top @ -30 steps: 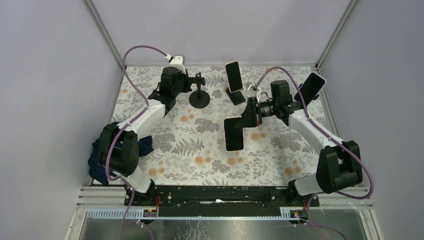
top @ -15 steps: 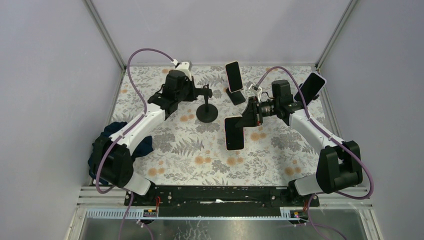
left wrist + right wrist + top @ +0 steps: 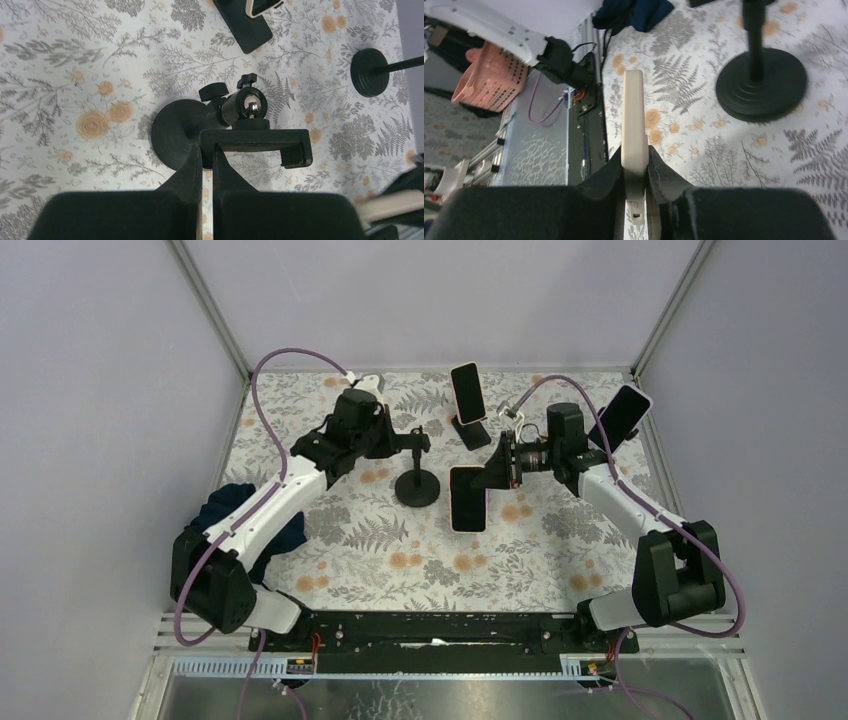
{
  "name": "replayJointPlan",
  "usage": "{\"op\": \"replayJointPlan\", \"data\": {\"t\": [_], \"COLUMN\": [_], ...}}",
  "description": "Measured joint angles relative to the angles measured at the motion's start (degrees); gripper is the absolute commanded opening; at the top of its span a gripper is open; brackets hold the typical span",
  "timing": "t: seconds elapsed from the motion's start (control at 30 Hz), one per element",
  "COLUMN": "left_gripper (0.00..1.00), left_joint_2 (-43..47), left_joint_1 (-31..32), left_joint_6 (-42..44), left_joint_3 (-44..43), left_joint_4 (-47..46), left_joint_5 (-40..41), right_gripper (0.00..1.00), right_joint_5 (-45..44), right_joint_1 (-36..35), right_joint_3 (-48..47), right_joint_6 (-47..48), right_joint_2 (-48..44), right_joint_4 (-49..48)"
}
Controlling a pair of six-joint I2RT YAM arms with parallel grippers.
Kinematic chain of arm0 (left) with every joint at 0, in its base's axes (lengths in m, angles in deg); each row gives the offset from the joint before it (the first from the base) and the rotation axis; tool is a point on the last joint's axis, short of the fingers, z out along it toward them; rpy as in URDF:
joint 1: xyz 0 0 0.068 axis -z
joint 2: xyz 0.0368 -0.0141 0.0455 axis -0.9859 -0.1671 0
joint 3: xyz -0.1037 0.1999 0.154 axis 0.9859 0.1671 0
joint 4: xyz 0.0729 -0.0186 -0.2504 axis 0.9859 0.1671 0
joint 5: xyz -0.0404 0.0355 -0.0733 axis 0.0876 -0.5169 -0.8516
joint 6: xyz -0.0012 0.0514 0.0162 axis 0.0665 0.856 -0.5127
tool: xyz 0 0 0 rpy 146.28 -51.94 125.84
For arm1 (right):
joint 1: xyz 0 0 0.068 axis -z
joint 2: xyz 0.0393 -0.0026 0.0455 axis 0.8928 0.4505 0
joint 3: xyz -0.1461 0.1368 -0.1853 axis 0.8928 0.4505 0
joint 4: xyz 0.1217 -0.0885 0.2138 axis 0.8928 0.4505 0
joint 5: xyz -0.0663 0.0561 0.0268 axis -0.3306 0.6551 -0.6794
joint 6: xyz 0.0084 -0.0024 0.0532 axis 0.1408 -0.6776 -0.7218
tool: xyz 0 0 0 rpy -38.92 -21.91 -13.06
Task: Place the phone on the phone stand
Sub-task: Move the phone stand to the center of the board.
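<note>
Holding the phone [image 3: 467,497] by one end, the right gripper [image 3: 497,468] is clamped on its two faces, so it hangs over the middle of the table. Just left of it is the phone stand [image 3: 418,485]. Over the last second it has been moved a short way toward the front of the table, and its base now sits close to the phone. The left gripper [image 3: 400,440] is pinched shut on the stand's bracket [image 3: 255,145]. By my reading, that brings both parts within reach for seating the phone.

The left wrist view shows the bracket and ball joint [image 3: 250,105] clearly, where the overhead view blurs them. Whether the base touches the table I cannot tell. The right wrist view shows the phone edge-on.

Farther back, a middle phone [image 3: 467,392] and a corner phone [image 3: 622,412] rest on their own holders.
</note>
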Motion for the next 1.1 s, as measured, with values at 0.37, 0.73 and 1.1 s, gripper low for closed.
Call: {"op": "replayJointPlan", "data": {"t": [0.37,0.73,1.1], "left_gripper": [0.00,0.00,0.00], "left_joint_2": [5.7,7.5,7.1], "left_joint_1": [6.6,11.7,12.8], "left_joint_6": [-6.9,-11.1,-11.0], "left_joint_3": [4.0,6.6,6.0], "left_joint_4": [2.0,1.3,3.1], "left_joint_5": [4.6,8.8,9.0], "right_gripper": [0.00,0.00,0.00], "right_joint_5": [-18.9,-34.3,-40.5], "right_joint_1": [0.0,-2.5,-8.4], "right_joint_3": [16.7,18.1,14.0], "right_joint_6": [-28.5,-39.7,-34.3], "right_joint_2": [0.2,4.1,8.1], "right_joint_4": [-27.8,-35.1,-29.2]}}
